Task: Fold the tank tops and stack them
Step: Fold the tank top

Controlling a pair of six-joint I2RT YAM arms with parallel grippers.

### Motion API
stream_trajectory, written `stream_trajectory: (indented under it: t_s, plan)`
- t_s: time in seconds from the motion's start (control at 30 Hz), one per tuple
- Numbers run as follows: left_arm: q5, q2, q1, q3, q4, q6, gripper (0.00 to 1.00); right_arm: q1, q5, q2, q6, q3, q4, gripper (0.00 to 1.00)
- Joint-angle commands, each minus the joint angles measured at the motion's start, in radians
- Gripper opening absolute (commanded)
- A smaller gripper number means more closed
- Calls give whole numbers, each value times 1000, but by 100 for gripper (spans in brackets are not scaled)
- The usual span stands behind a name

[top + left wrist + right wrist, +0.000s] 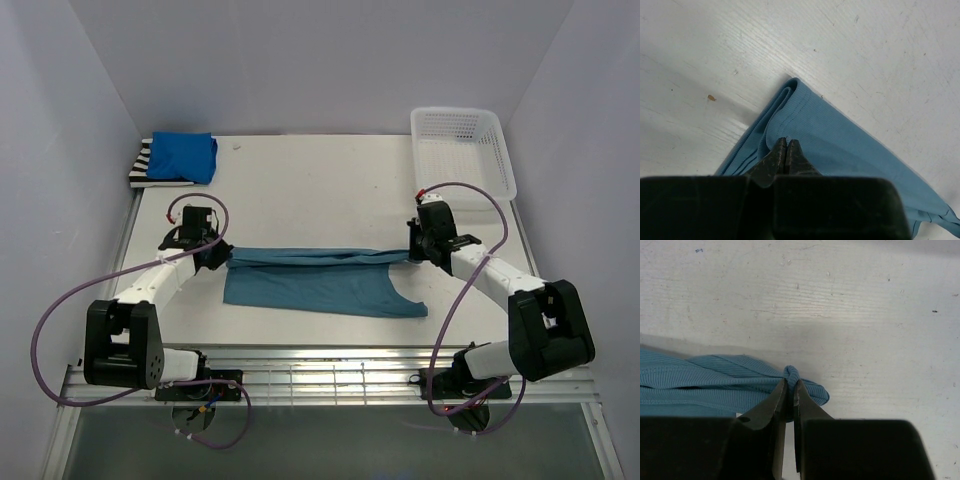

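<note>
A muted teal-blue tank top (320, 285) lies spread across the middle of the table, its far edge lifted and stretched taut between both grippers. My left gripper (222, 258) is shut on its left end (805, 125). My right gripper (412, 252) is shut on its right end, a bunched fold (795, 374) pinched between the fingertips. A bright royal blue tank top (184, 157) lies folded on a black-and-white striped tank top (140, 172) at the far left corner.
A white plastic lattice basket (463, 152) stands at the far right. White walls close in the table on the left, right and back. A metal rail (330, 375) runs along the near edge.
</note>
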Motion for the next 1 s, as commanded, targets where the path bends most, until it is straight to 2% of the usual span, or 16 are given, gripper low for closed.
stream_trajectory:
  t_s: [0.0,0.23,0.27,0.37,0.43,0.47,0.5,0.53,0.6,0.67,0.73,0.77,0.83,0.97]
  plan:
    - [-25,-33,-1,-26,-10,-17,0,-11,-3,-42,19,-31,13,8]
    - [-45,4,-1,-18,-50,-44,0,-9,-29,-39,26,-85,27,8]
    - [-45,7,-1,-20,-56,-46,4,-9,-32,-36,26,-89,28,8]
    - [-32,16,-1,-17,-72,-52,30,-11,-32,-45,35,-102,22,12]
    - [-32,6,0,-11,-90,-57,53,-11,-28,-61,40,-106,5,15]
    - [-38,-13,-1,-9,-104,-60,59,-11,-15,-84,46,-112,-2,18]
    - [-52,-23,0,-6,-134,-63,86,-11,-9,-96,49,-114,-16,24]
    - [-60,-36,-1,-2,-156,-64,92,-9,-6,-110,51,-115,-44,40]
    - [-77,-72,0,8,-217,-78,98,-11,-8,-162,52,-117,-74,66]
    - [-83,-89,-1,37,-246,-87,98,-9,-59,-211,46,-103,-111,87]
    - [-78,-99,-1,83,-260,-84,98,-6,-127,-240,31,-91,-116,100]
    - [-72,-96,-1,101,-257,-84,98,-3,-189,-258,29,-85,-110,90]
    - [-45,-65,0,155,-241,-80,98,30,-289,-257,22,-47,-92,90]
    - [64,25,-21,221,-175,-61,98,132,-304,-178,37,41,-44,90]
